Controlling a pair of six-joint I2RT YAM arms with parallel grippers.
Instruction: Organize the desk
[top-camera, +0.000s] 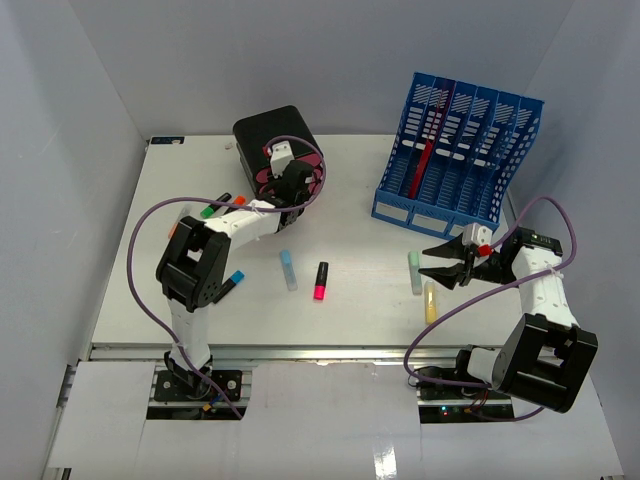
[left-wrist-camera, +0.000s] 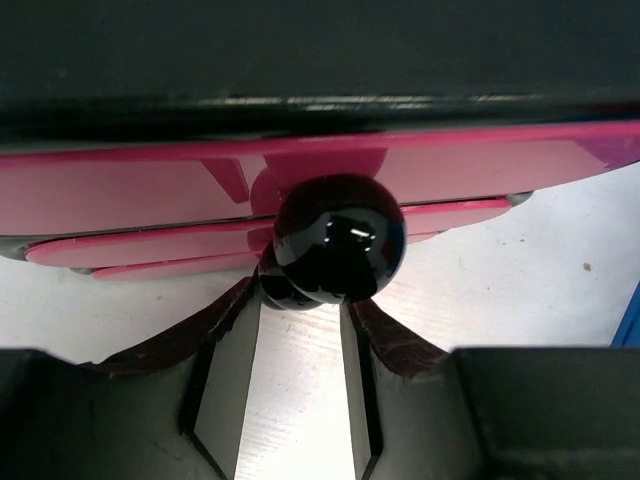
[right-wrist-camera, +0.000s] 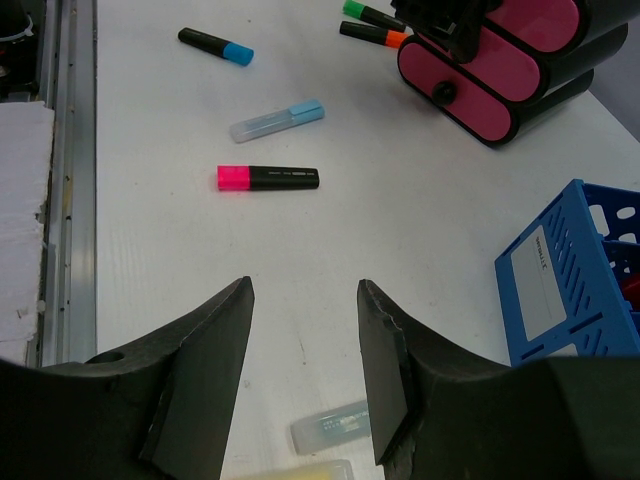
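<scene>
The white desk (top-camera: 350, 310) holds scattered highlighters. My left gripper (top-camera: 284, 196) is at the pink front of the black drawer unit (top-camera: 268, 132). In the left wrist view its fingertips (left-wrist-camera: 300, 295) stand apart just under a round black drawer knob (left-wrist-camera: 340, 238), which overlaps them. My right gripper (top-camera: 432, 263) is open and empty, hovering over a pale green highlighter (top-camera: 414, 271) and a yellow one (top-camera: 430, 301). In the right wrist view the gripper (right-wrist-camera: 305, 285) is above the pale green one (right-wrist-camera: 335, 425).
A pink-and-black highlighter (top-camera: 320, 280), a light blue one (top-camera: 288, 270) and a black one with a blue cap (top-camera: 228, 286) lie mid-desk. Green and orange-capped ones (top-camera: 213, 207) lie left of the drawers. A blue file rack (top-camera: 455, 160) stands at the back right.
</scene>
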